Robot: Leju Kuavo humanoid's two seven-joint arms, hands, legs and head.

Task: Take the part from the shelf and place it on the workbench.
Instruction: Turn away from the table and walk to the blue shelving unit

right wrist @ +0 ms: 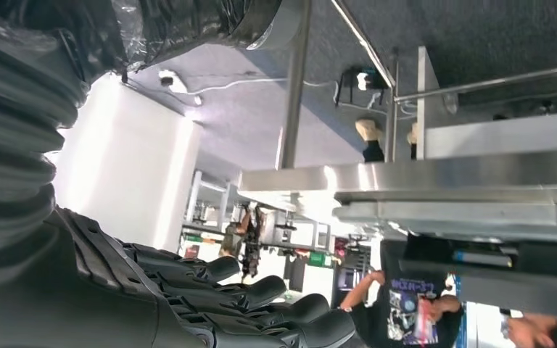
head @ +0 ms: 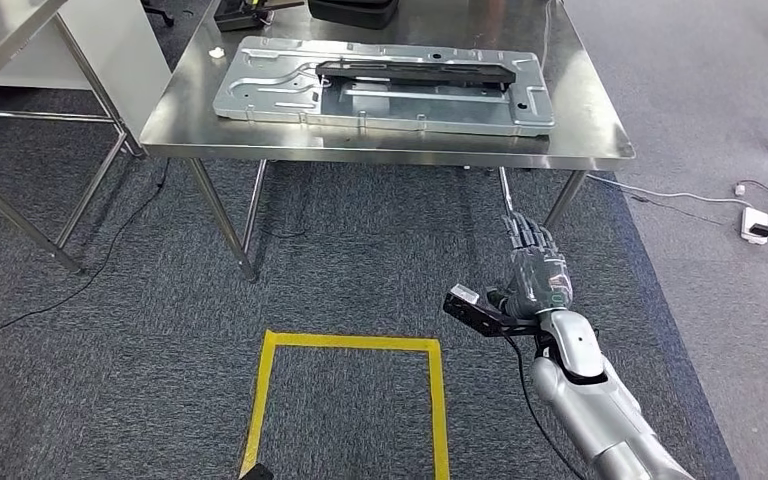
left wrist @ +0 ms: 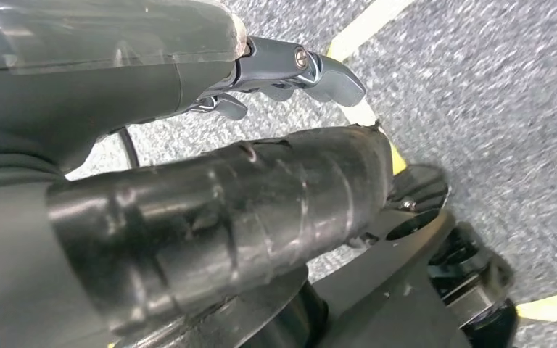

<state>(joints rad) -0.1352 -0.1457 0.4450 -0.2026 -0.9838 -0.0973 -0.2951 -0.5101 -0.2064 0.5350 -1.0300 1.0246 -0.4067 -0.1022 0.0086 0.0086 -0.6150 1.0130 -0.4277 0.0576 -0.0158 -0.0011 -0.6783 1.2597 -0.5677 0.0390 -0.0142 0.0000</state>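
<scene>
A flat silver sheet-metal part (head: 380, 95) lies on the steel workbench (head: 380, 148), with a long black piece (head: 415, 72) resting across its top. My right hand (head: 535, 265) hovers at about bench-top height in front of the bench's right leg, fingers stretched forward and holding nothing. The right wrist view looks along those dark fingers (right wrist: 246, 304) toward the bench's edge (right wrist: 442, 181) from about level with its top. My left hand (left wrist: 188, 94) hangs beside my body over the carpet, its fingers (left wrist: 290, 69) apart from the thick thumb, with nothing in it.
A steel-framed table stands at the left. A yellow tape square (head: 350, 343) marks the carpet before me. A black case (head: 352, 10) sits at the bench's back. A power strip (head: 757, 225) and cables lie at the right. A person (right wrist: 406, 304) stands beyond the bench.
</scene>
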